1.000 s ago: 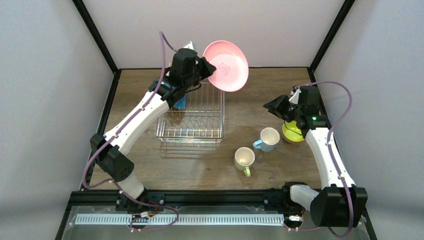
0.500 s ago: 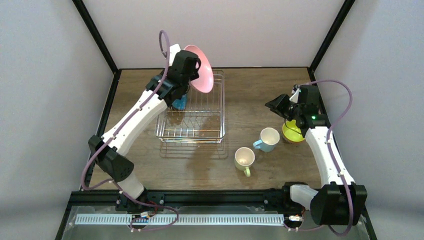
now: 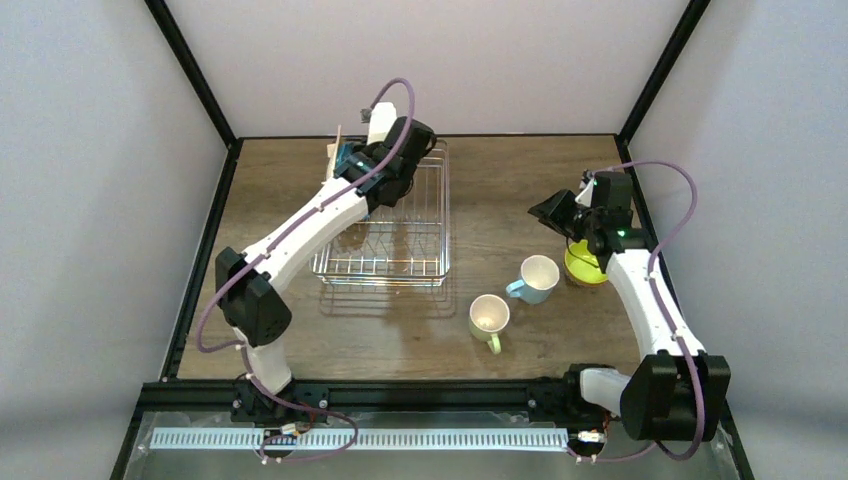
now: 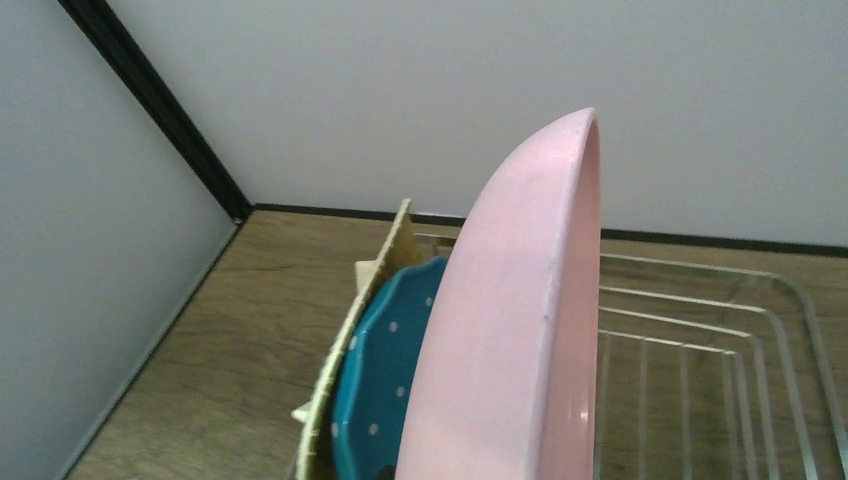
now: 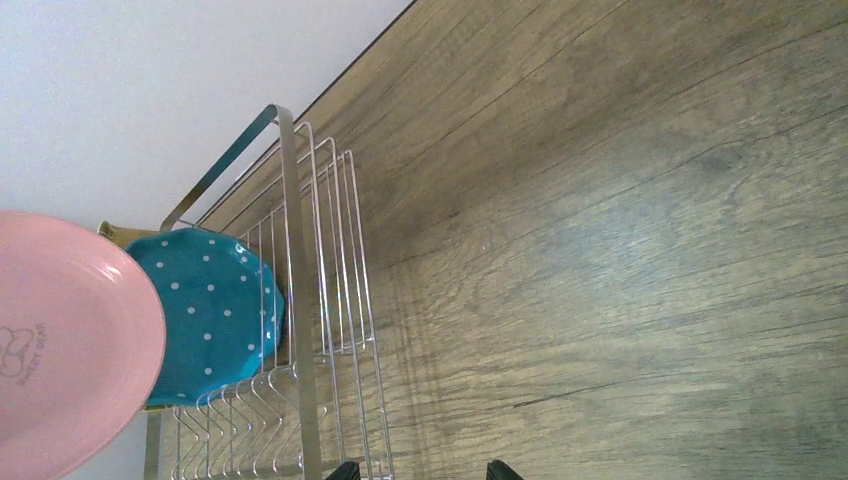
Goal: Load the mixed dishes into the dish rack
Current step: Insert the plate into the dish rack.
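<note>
My left gripper (image 3: 386, 178) is shut on the pink plate (image 4: 520, 320) and holds it on edge above the back left of the dish rack (image 3: 385, 235). Its fingers are hidden in the left wrist view. The plate is beside the teal dotted plate (image 4: 385, 380), with the tan woven plate (image 4: 378, 270) behind that. The arm hides the pink plate in the top view. My right gripper (image 3: 558, 212) is open and empty above the table. The lime-inside bowl (image 3: 583, 266), light-blue mug (image 3: 538, 277) and yellow-green mug (image 3: 489, 317) stand on the table right of the rack.
The right wrist view shows the pink plate (image 5: 70, 340), the teal plate (image 5: 210, 310) and the rack's wire side (image 5: 300, 300) across bare wood. Black frame posts and grey walls close in the table at the back and sides.
The left arm swung the pink plate from high at the rack's back right, turned it on edge and brought it over the back left beside the teal plate. The right arm barely moved.
</note>
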{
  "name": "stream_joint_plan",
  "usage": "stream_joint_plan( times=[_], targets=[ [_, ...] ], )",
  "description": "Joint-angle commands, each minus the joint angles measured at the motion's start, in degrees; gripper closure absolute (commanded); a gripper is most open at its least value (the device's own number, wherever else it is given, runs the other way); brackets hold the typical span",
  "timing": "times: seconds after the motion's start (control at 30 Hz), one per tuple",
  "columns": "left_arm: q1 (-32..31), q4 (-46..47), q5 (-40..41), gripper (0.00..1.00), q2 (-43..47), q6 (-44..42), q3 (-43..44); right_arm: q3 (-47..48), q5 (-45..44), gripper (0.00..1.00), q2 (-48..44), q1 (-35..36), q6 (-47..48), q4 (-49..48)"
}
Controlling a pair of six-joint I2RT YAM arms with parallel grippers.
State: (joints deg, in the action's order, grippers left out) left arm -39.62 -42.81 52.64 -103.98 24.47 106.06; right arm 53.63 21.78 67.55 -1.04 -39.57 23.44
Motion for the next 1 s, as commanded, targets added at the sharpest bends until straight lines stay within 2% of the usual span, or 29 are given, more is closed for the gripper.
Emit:
stream_joint_plan(
  times=[0.0,0.23,0.43,0.97],
  targets=[
    [-0.51,3.37,8.33,0.97,-0.01,-7.23,-3.69,-1.42,-0.16,0.28,0.63,-0.02,0.62,-2.42],
    [-0.50,10.45,9.95,0.97,1.83,-15.02,-12.02,-3.54,-0.28,0.28,0.65,-0.02,0.38,-4.20],
    [0.12,16.35,7.87,0.97,2.80,-19.82,-16.80,-4.66,-0.41,0.28,0.30,-0.02,-0.16,-5.63],
    [5.40,24.83,-0.67,0.97,2.11,-20.70,-21.12,-5.51,-0.77,0.28,2.73,-0.02,-0.34,-8.62]
  ],
)
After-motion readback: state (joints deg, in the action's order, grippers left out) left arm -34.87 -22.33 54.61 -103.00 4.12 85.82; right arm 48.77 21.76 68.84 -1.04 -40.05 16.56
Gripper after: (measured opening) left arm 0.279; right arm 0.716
